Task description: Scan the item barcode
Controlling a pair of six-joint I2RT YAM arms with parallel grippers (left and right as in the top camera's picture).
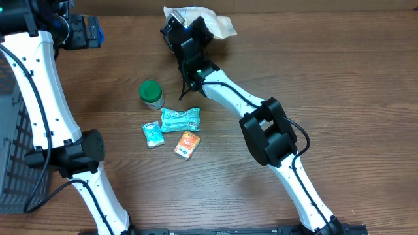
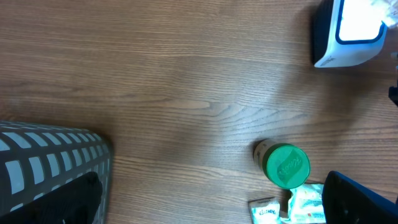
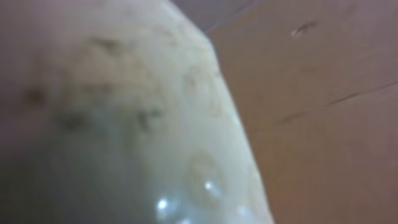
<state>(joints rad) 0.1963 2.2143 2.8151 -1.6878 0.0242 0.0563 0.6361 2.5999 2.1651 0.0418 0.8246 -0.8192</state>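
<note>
Overhead view of a wooden worktop [image 1: 339,78] with two white robot arms. The right claw [image 1: 185,34] is at the far edge, closed, and appears to grip a pale crinkled pouch [image 1: 208,19] lying just beyond its tip. Its own camera shows only a blurred pale surface pressed close, so no barcode can be read.

The left wrist view shows a white scanner [image 2: 348,31] with a brightly lit window just beside the right claw, and the pouch's edge is next to it.

The left claw [image 1: 83,31] is wide open and empty, well apart to the left of the right claw and near a grey slotted basket [image 1: 13,143].

On the robot's side of the right claw, near it, lie a green-lidded jar [image 1: 151,93], a large teal packet [image 1: 180,119], a small teal packet [image 1: 152,134] and an orange packet [image 1: 187,144].

Judging by this, the pouch is in hand and at the scanner, so the scan looks underway. Whether it has registered cannot be told, and the other four items look unhandled.
</note>
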